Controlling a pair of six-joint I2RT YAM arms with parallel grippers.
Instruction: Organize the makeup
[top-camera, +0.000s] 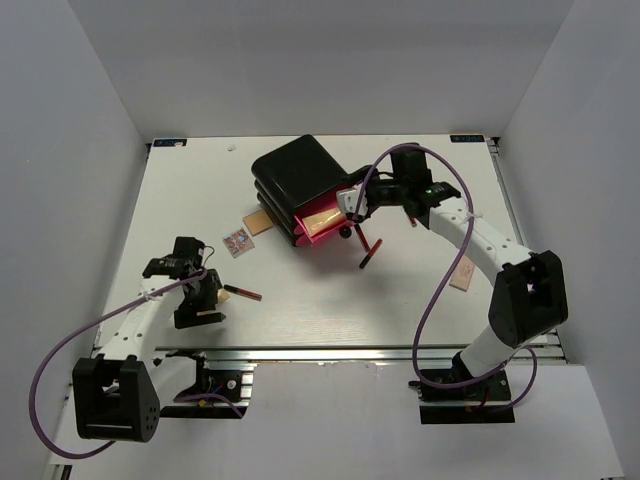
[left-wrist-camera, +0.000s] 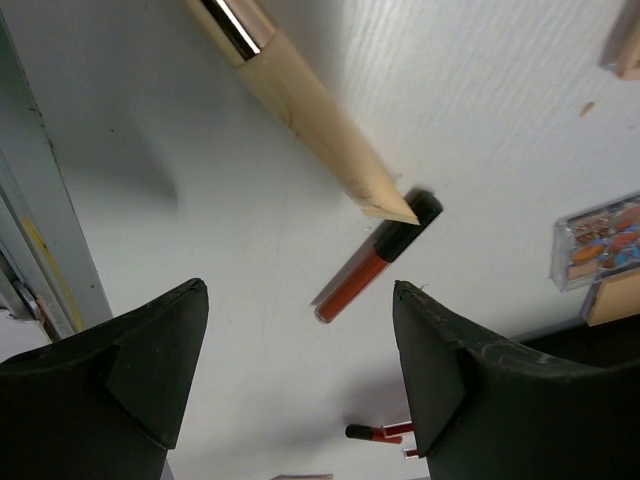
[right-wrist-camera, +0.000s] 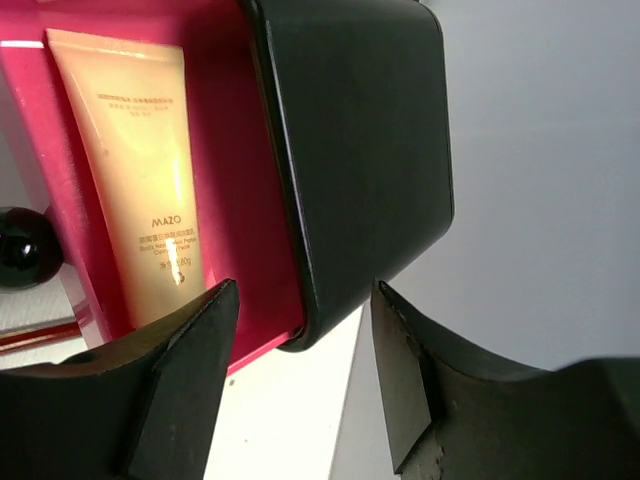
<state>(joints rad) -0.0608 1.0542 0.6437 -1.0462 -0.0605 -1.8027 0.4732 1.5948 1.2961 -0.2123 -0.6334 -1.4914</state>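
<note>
My left gripper (top-camera: 200, 303) is open and empty, low over the table. In the left wrist view it (left-wrist-camera: 300, 290) faces a red lipstick tube with a black cap (left-wrist-camera: 368, 272), also seen from above (top-camera: 243, 292). A beige stick (left-wrist-camera: 300, 95) lies with its tip at that cap. A patterned packet (top-camera: 238, 242) (left-wrist-camera: 598, 243) lies further on. My right gripper (top-camera: 353, 205) (right-wrist-camera: 300, 290) is open and empty at the corner of the open pink drawer (right-wrist-camera: 240, 180), where a beige tube (right-wrist-camera: 130, 170) lies. A second lipstick (top-camera: 370, 250) lies in front of the drawer.
The black box with pink drawers (top-camera: 298, 172) stands mid-table at the back. A flat tan case (top-camera: 262, 222) lies at its left side, another (top-camera: 463, 272) by the right arm. The drawer's black knob (right-wrist-camera: 25, 245) is left of my right fingers. White walls enclose the table.
</note>
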